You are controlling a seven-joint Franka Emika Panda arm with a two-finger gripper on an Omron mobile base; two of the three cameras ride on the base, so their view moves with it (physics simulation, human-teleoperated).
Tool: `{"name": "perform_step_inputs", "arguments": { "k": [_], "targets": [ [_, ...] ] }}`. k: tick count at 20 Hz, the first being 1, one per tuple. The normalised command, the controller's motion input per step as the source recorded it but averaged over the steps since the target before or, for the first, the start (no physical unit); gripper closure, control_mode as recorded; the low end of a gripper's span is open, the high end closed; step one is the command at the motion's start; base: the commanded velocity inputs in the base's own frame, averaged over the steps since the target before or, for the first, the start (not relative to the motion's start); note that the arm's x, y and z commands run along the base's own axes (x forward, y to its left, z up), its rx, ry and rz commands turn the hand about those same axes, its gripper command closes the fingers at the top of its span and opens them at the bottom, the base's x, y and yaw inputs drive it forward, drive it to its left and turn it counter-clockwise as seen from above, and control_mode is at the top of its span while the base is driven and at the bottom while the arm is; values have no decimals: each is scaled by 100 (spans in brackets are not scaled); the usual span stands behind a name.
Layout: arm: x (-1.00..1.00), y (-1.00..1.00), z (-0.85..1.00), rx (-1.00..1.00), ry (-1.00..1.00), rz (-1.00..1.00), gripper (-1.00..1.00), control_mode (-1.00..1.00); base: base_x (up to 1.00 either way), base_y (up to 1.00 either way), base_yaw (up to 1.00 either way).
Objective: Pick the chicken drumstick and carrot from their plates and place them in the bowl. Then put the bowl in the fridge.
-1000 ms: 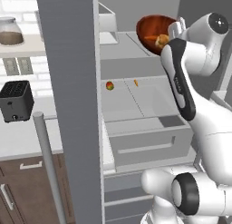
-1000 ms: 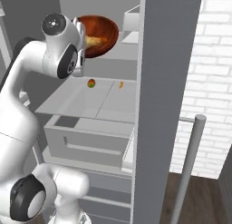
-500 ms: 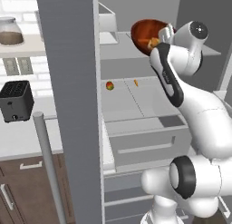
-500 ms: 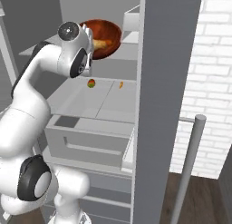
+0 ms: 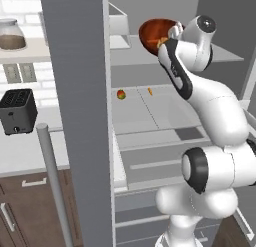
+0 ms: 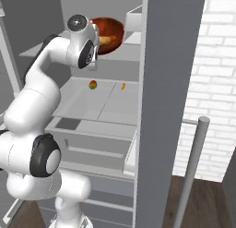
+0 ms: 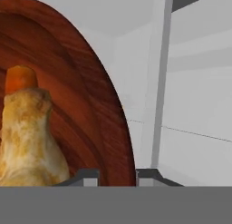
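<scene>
Open fridge (image 5: 150, 116) ahead, pale shelves and white walls inside, its grey door edge standing in the foreground of both base views; a counter with a black toaster (image 5: 17, 111) off to one side, a white brick wall on the other. High up at the top shelf, gripper (image 7: 117, 177) clamped narrow on the bowl (image 5: 156, 35), the reddish-brown rim pinched between the two fingertips (image 7: 84, 175) and the bowl body spreading away to one side of them in the hand view. Inside that bowl, just beyond the fingers, the chicken drumstick (image 7: 27, 137) lying against the wall, with the carrot (image 7: 19, 79) poking out right behind it and touching it. On the far side of the fingers, the fridge's pale shelves seen from above, with a shelf's front edge. Well below the fingers, on a lower shelf, two small items: a round red-green fruit (image 5: 121, 94) and a small orange bit (image 5: 150, 91), apart from each other. Judged state: bowl loaded, placing in the fridge under way, bowl seemingly not yet set flat. Main risks from here: bowl looks tilted in the grip, so a release too early or too high could tip it and spill the drumstick and carrot; a rim-only pinch could let it swing or slip; sideways drift could knock the bowl against the inner wall or shelf edge.
</scene>
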Motion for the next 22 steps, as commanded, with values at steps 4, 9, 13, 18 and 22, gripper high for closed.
{"name": "perform_step_inputs", "arguments": {
  "k": [4, 9, 13, 18, 22],
  "targets": [
    [56, 3, -38, 0, 0, 0, 100, -100, 0, 0, 0],
    [42, 8, -54, 0, 0, 0, 100, -100, 0, 0, 0],
    [25, 18, -47, 0, -1, 0, -100, -100, 0, 0, 0],
    [4, 14, -14, 0, -16, 0, -100, -100, 0, 0, 0],
    [0, 23, -8, 0, -39, 0, -100, -100, 0, 0, 0]
  ]
}}
